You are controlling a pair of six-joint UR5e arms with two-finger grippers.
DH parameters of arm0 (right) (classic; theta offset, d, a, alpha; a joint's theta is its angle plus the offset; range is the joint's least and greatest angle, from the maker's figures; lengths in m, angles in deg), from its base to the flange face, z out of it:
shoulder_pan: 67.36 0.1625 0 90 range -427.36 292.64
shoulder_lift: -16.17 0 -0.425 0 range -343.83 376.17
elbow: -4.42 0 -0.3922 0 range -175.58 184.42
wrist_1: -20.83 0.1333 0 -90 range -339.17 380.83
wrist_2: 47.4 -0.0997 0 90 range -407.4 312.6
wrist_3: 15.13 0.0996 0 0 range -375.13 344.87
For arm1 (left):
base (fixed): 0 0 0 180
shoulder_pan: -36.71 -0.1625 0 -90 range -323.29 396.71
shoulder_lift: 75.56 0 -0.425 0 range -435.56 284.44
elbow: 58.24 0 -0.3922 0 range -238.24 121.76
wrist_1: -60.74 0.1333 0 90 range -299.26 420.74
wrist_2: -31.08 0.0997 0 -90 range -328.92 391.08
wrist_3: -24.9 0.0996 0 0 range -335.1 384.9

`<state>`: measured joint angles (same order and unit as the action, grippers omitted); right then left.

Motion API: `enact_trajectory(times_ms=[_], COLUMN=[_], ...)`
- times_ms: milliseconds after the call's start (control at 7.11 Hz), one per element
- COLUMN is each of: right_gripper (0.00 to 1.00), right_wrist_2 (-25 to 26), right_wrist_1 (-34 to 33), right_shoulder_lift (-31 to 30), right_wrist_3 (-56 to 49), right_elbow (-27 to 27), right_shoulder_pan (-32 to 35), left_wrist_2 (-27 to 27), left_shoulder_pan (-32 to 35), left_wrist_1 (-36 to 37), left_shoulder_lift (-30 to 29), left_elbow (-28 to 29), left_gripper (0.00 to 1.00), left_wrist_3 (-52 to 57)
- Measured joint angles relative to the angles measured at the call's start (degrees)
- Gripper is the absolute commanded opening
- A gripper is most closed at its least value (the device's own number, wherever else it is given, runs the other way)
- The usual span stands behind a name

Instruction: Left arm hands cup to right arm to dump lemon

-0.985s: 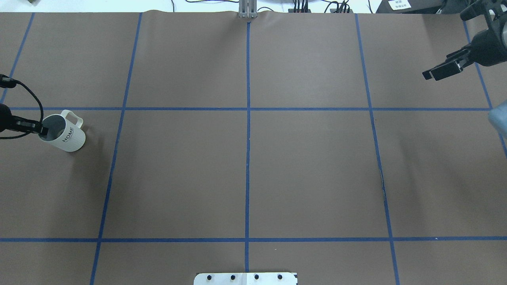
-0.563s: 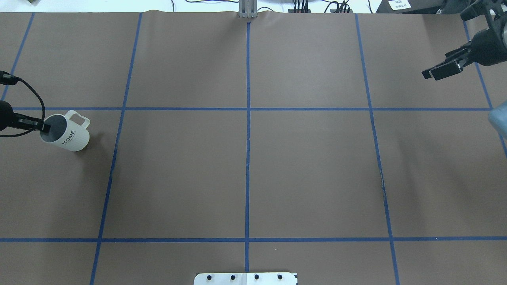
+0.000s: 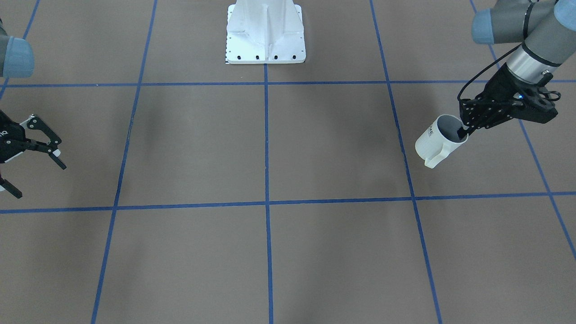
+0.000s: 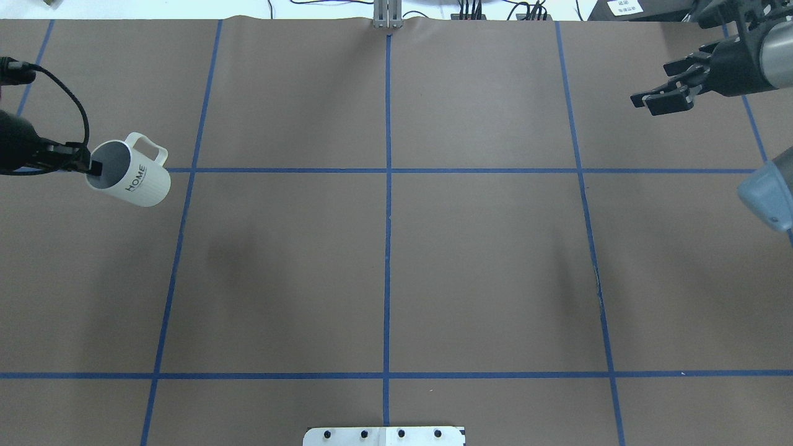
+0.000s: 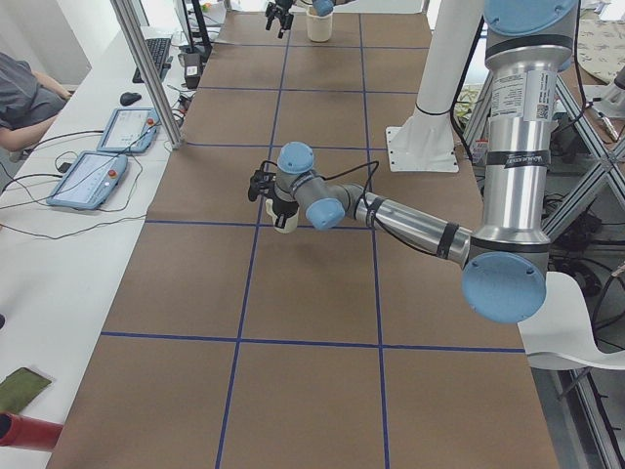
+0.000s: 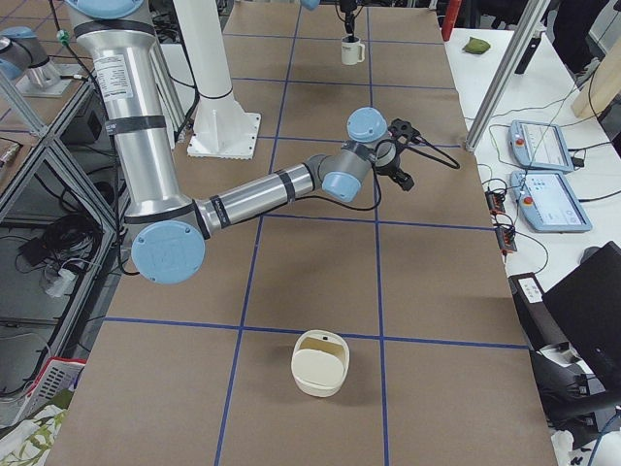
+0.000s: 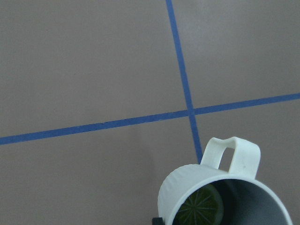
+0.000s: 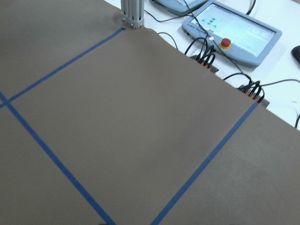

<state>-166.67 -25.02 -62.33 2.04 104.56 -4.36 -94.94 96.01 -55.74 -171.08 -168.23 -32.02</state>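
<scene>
While left gripper (image 4: pixel 93 167) clamps white HOME mug (image 4: pixel 139 181) by rim wall, one finger inside, one outside, mug hangs tilted above brown mat (image 4: pixel 483 260) on robot's left side. Lemon slice (image 7: pixel 199 209) lies loose at mug bottom. Risks: narrow rim pinch lets mug pivot or slip; further tilt spills slice early. Right gripper (image 3: pixel 40 181) spread wide, empty, well apart; mistimed release at handover drops mug.

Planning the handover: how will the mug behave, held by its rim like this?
The cup looks rigid and probably ceramic, so fragile if dropped. Pinched only at its rim by the left gripper, it hangs tilted and may pivot. The lemon slice inside could slide.
</scene>
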Motion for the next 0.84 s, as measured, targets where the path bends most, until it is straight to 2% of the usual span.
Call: enact_trajectory(times_ms=[141,281,563,703,844], right_gripper=[0.9,0.99,0.99,0.99,0.99], right_wrist_2=[7.54,15.98,31.42,37.08,39.73], right_wrist_1=[4.21,7.42,9.75,9.89,10.05], right_shoulder_lift=[0.09,0.68,5.95,9.02,11.28], right_wrist_3=[2.94,4.37,5.33,5.45,5.49], right_elbow=[-0.01,-0.19,-1.02,-1.59,-2.24], right_shoulder_pan=[-3.92,-8.79,-18.36,-21.76,-23.67], left_wrist_2=[0.15,0.21,0.33,0.39,0.74], left_shoulder_pan=[-0.26,-0.43,-0.81,-1.22,-2.02], left_wrist_1=[0.85,1.17,1.36,1.41,1.41], left_shoulder_lift=[-4.01,-7.66,-14.94,-18.36,-21.61], left_elbow=[-0.55,-0.42,2.34,4.38,6.77], left_gripper=[0.0,0.0,0.0,0.0,0.0], left_wrist_3=[-9.76,-17.31,-29.5,-33.44,-36.55])
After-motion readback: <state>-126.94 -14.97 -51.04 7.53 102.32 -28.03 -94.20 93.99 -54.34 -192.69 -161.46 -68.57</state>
